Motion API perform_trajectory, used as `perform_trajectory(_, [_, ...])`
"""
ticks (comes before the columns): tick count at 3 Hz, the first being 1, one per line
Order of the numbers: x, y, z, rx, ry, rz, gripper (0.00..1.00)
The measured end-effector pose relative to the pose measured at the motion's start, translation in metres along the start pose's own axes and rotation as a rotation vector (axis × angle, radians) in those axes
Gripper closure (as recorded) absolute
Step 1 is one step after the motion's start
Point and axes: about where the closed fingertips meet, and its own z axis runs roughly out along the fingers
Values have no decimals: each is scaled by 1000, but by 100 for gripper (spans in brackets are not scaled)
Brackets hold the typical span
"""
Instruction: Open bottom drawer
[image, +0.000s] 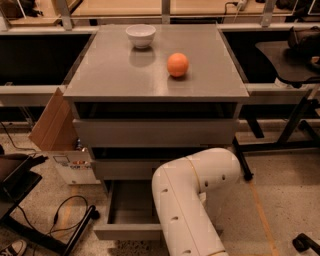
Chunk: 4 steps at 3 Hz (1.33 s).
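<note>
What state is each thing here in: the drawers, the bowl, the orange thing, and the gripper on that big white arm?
Lowermost grey flat-fronted bottom drawer: pulled out, open.
Grey middle drawer: pushed in.
Grey top drawer: pushed in.
Small white bowl: upright on the grey cabinet top.
Round orange fruit: resting on the cabinet top, apart from the bowl.
Brown cardboard box: flap raised.
Two-finger gripper: out of sight behind the bent white robot arm.

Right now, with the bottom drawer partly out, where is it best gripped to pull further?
Take the bottom drawer by the top lip of its front panel, from above: the front is flat and handleless, and the open box leaves that lip exposed. The white arm covers part of the front; the pincer is out of view.
</note>
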Motion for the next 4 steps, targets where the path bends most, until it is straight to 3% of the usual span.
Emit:
perform_trajectory(1, [21, 35, -4, -49, -13, 93, 100])
perform_trajectory(2, [20, 32, -4, -49, -13, 93, 100])
perform_trajectory(3, [48, 78, -16, -98, -1, 189, 100])
perform_trajectory(4, [47, 74, -15, -98, -1, 189, 100])
